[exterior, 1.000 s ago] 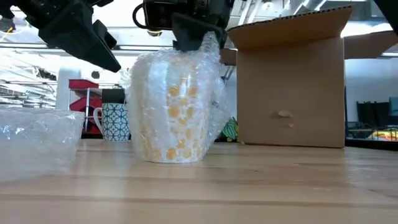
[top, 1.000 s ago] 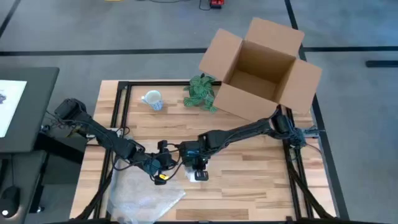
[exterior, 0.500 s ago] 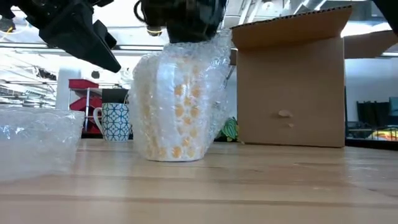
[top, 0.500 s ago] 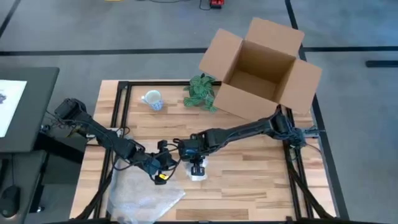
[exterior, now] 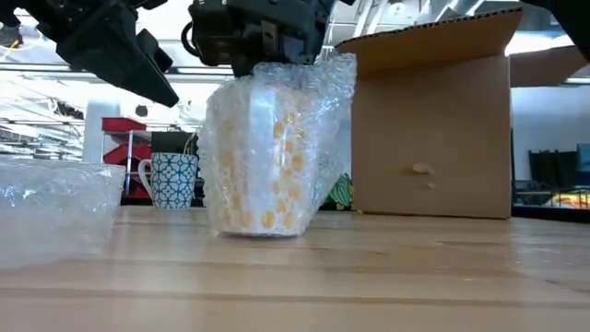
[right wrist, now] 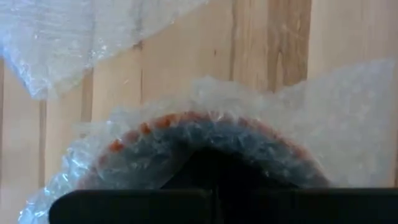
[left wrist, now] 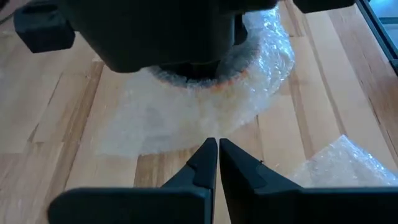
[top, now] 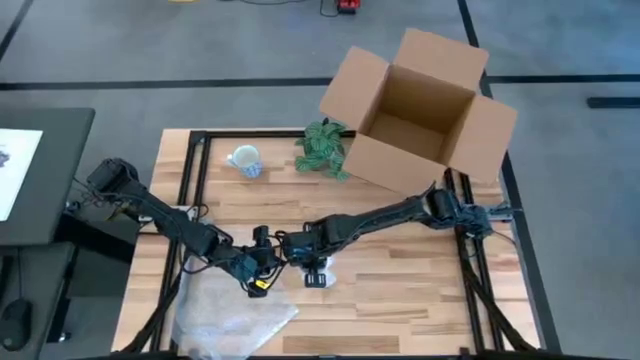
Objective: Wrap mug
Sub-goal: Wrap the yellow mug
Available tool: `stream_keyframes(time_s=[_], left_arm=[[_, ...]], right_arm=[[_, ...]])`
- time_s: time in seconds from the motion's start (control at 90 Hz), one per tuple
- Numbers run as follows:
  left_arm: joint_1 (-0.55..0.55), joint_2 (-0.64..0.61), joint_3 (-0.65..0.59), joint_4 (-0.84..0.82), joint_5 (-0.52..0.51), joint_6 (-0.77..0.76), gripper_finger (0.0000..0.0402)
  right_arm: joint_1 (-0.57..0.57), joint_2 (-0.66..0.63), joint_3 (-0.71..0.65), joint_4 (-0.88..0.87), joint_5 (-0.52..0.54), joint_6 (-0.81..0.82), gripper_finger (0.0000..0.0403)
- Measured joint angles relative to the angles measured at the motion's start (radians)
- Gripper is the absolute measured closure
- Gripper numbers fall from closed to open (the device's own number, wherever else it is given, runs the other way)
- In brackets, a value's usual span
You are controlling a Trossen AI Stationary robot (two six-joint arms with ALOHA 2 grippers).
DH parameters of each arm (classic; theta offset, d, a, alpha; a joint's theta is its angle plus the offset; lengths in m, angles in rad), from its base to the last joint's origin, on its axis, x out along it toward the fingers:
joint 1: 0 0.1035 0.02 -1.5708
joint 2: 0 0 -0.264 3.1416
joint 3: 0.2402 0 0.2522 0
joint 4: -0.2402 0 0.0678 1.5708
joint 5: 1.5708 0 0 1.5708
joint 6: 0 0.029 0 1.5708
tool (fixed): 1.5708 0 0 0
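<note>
- Left gripper (left wrist: 216, 163) hung low over the tabletop (top: 400, 290) at about 7 o'clock of centre, jaws pressed together on nothing, tips aimed at the fringe of wrap.
- Right gripper (top: 298, 248) sat on top of the wrapped mug (exterior: 267, 157), just beside the left one toward 3 o'clock; could not tell whether its jaws were parted or clamping, being buried in the wrap.
- Stood upright on the tabletop just below centre: the wrapped mug, white with orange dots, sheathed in bubble wrap (left wrist: 205, 109) that flared out around its top.
- Lay at 7 o'clock near the tabletop's front edge: a loose crumpled sheet of spare bubble wrap (top: 232, 315), well apart from the mug.
- Stood at 11 o'clock, far back: a patterned blue-and-white mug (top: 245, 160), unwrapped.
- Rested at 12 o'clock: a green leafy plant (top: 322, 148), touching the cardboard box (top: 420, 110).
- Sat open-topped at 1 o'clock: the cardboard box, flaps spread, overhanging the tabletop's back corner.
</note>
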Motion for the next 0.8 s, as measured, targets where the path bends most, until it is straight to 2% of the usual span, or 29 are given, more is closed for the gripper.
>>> stream_keyframes(time_s=[0.278, 0.422, 0.6, 0.8], left_arm=[[-0.013, 0.0, 0.0, 0.0, 0.0, -0.009, 0.0402], [-0.016, 0.0, 0.0, -0.004, 0.0, -0.009, 0.0402], [-0.016, 0.0, 0.0, -0.005, 0.001, -0.009, 0.0402], [-0.016, 0.0, 0.0, -0.006, 0.001, -0.011, 0.0402]], right_arm=[[0.016, -0.042, 0.162, -0.181, -0.002, -0.014, 0.0401], [0.025, -0.04, 0.255, -0.279, -0.003, -0.054, 0.0377], [0.033, -0.043, 0.329, -0.369, -0.003, -0.044, 0.0309], [0.036, -0.043, 0.329, -0.42, -0.08, -0.037, 0.019]])
